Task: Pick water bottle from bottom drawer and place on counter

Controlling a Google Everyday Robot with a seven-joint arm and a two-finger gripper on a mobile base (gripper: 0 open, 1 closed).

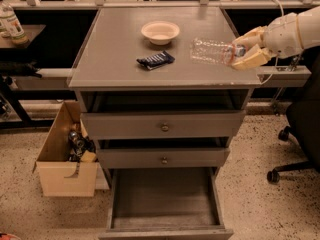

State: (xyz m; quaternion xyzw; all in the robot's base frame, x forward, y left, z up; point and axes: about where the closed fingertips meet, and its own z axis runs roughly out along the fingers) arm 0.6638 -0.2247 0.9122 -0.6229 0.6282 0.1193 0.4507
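The water bottle (210, 51) is clear and crinkled, held lying sideways just over the right part of the counter (110, 59). My gripper (246, 50) reaches in from the right and is shut on the bottle's neck end. I cannot tell whether the bottle touches the counter top. The bottom drawer (165, 200) is pulled open below, a plain grey box with nothing showing inside.
A cream bowl (160, 32) and a dark wrapped snack bar (155, 60) lie on the counter. A cardboard box (65, 154) with items stands left of the cabinet. An upright bottle (11, 23) sits on the dark side table. An office chair (300, 129) stands at right.
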